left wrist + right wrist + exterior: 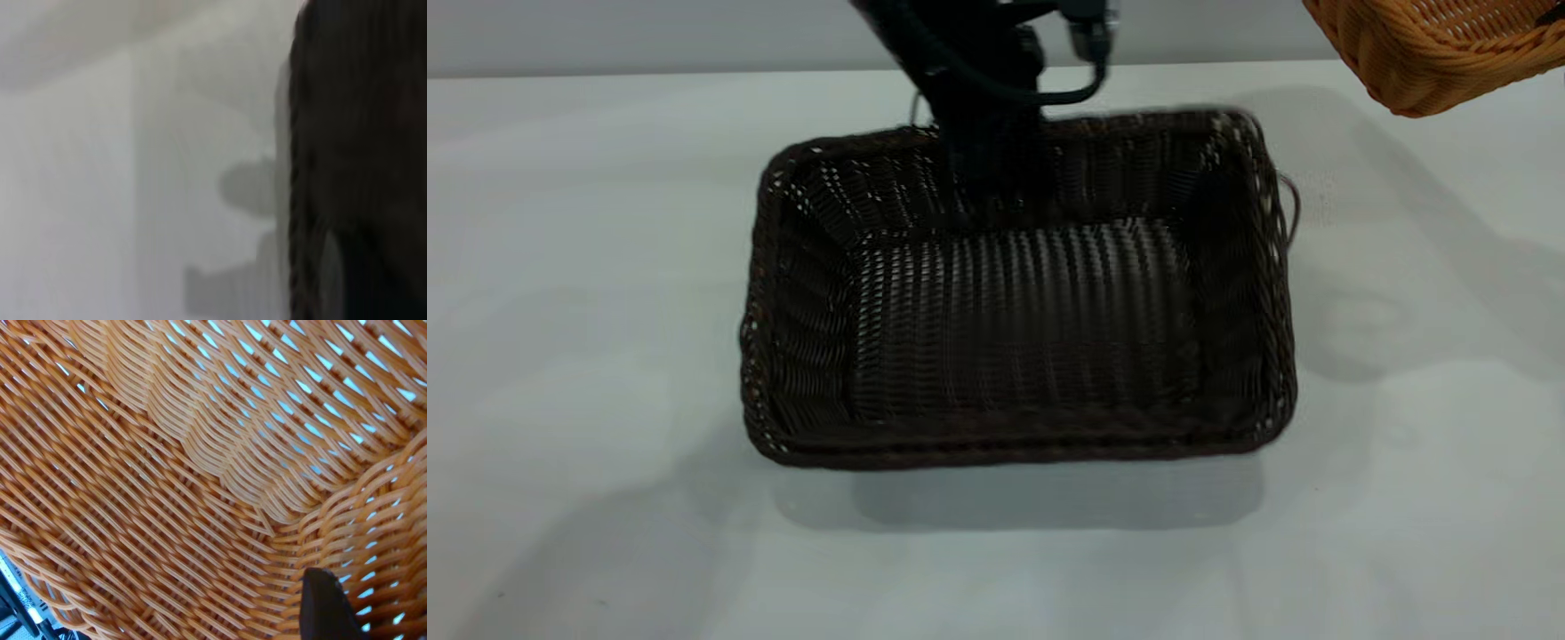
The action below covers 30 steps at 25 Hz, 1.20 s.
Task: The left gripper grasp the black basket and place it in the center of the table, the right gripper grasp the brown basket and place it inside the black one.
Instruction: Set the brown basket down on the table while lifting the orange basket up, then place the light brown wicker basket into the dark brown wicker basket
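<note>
The black basket [1014,440] is held tilted near the middle of the table [587,267], its open side up. My left gripper [996,200] comes down from the far side and is shut on the basket's far wall, which shows along the right side of the left wrist view [360,133]. The brown basket [1414,53] hangs tilted in the air at the far right, above the table. In the right wrist view its weave [167,487] fills the frame, with one dark fingertip [323,610] pressed against its inner wall. The right gripper's body is outside the exterior view.
Bare white tabletop surrounds the black basket on all sides, and it also shows in the left wrist view [100,187]. The brown basket's shadow falls on the table to the right of the black basket. A pale wall runs behind the table's far edge.
</note>
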Motion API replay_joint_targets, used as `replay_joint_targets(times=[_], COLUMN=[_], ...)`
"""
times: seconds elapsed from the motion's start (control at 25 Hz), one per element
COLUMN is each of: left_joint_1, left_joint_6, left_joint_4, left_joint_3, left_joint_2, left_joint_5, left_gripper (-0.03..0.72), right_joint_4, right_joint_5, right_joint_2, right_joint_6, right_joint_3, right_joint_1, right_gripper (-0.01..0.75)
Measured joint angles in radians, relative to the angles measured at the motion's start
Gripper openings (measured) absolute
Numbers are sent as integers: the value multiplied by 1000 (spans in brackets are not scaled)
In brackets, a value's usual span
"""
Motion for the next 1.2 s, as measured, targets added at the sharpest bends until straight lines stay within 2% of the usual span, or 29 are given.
replay_joint_targets(times=[0.2,0.28,0.44,0.6,0.8,0.92,1.08,1.2], left_joint_1=[-9,-4,53,189,352,412,450,451], left_joint_6=[-83,-145,-395,-630,-704,-710,-711,-711], left_joint_4=[29,39,55,60,66,69,72,73], left_joint_3=[0,0,0,0,0,0,0,0], left_joint_2=[0,-9,-74,-181,-253,-256,-256,-256], left_joint_5=[-15,-38,-32,49,143,187,217,226], left_gripper=[441,510,573,581,581,582,582,582], right_joint_4=[-1,-7,-76,-172,-294,-392,-558,-636], right_joint_5=[9,13,23,23,33,47,94,157], right_joint_2=[0,0,0,0,0,0,3,31], right_joint_6=[0,0,0,24,71,149,255,300], right_joint_3=[0,-1,-1,-1,-12,-57,-157,-232], right_joint_1=[0,0,0,33,179,309,480,581], right_gripper=[230,230,230,230,230,230,230,230])
